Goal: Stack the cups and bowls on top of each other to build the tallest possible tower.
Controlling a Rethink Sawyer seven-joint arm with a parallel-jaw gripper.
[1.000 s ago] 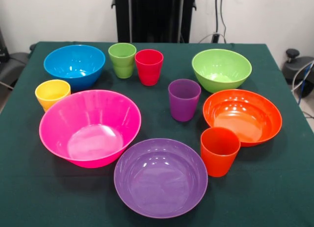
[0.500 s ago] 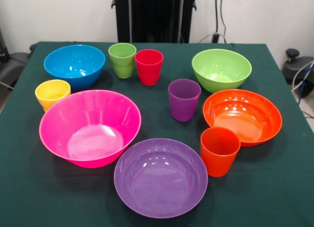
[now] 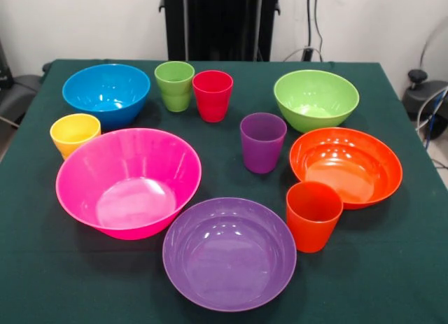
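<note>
All cups and bowls stand apart and upright on the dark green table; no tower shows. The pink bowl point(image 3: 129, 181) is at the left front, the purple bowl point(image 3: 229, 252) nearest the front, the orange bowl point(image 3: 346, 166) at the right, the green bowl point(image 3: 316, 99) behind it, the blue bowl point(image 3: 106, 93) at the back left. A yellow cup point(image 3: 74, 134) stands left of the pink bowl. Green cup point(image 3: 174, 85) and red cup point(image 3: 212, 94) stand side by side at the back. The purple cup point(image 3: 262, 141) is central, the orange cup point(image 3: 313, 215) beside the orange bowl. No gripper shows.
The green cloth table point(image 3: 392, 268) ends at the left and right sides of the picture. A black pedestal point(image 3: 220, 23) rises behind the far edge, with cables point(image 3: 311, 30) on the wall and dark equipment point(image 3: 423, 93) at the right.
</note>
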